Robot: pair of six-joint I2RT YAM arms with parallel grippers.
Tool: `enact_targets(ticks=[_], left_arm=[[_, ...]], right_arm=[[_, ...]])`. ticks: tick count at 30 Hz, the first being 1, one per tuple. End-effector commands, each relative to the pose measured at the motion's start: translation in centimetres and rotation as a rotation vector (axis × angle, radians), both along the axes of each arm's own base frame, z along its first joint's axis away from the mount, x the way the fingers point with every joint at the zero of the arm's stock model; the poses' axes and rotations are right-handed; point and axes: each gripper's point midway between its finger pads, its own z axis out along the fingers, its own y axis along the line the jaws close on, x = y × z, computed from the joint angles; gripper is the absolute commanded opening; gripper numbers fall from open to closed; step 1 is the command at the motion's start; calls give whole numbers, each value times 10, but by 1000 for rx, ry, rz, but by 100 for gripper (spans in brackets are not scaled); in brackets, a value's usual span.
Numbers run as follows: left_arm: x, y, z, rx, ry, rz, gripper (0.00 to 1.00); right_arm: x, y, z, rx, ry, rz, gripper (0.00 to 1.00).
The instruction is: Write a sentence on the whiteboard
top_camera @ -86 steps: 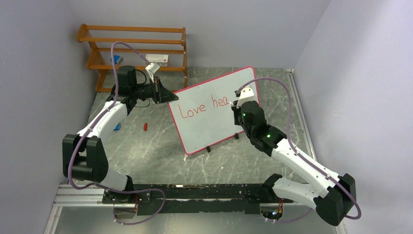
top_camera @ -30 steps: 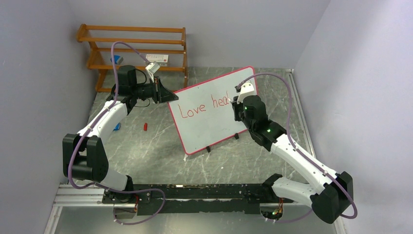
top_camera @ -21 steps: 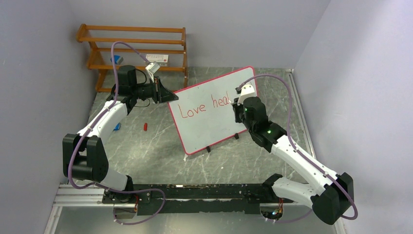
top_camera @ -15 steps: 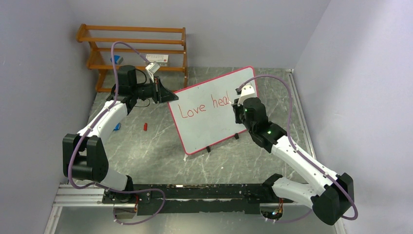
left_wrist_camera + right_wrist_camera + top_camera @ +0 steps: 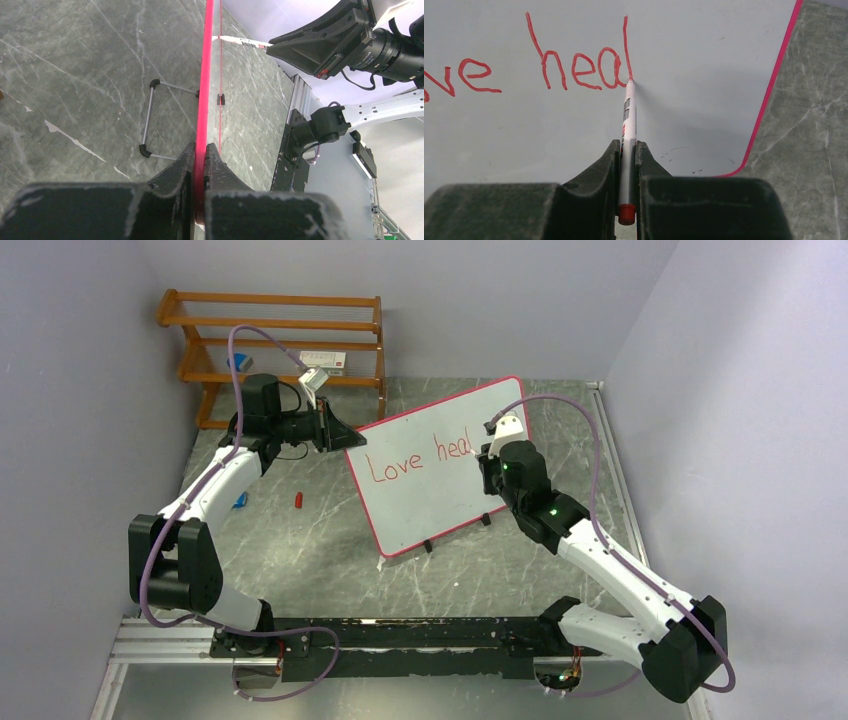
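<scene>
The sentence (image 5: 585, 70) reads "Love heal" so far on the whiteboard (image 5: 440, 502) propped on the tabletop (image 5: 330, 550). Right pincer (image 5: 627, 150) pinches the marker (image 5: 629, 112), tip at the l's foot. Left pincer (image 5: 200, 150) clamps the board's edge. Probably more letters to go.

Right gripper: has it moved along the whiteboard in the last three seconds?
Yes. The right gripper, with its marker, shifted slightly right toward the whiteboard's right edge; the sentence gained an l.
</scene>
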Motion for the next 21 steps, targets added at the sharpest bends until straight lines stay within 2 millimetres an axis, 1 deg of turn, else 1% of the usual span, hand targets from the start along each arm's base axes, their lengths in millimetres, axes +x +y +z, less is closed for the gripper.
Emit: enact_targets(ticks=[1, 13, 21], left_arm=[[-5, -3, -43, 80, 100, 7, 5], [-5, -3, -43, 80, 100, 6, 5], [-5, -3, -44, 83, 99, 9, 5]], right_arm=[[-6, -6, -12, -20, 35, -6, 0], [-1, -10, -8, -21, 9, -36, 0], [8, -9, 12, 13, -62, -57, 0]])
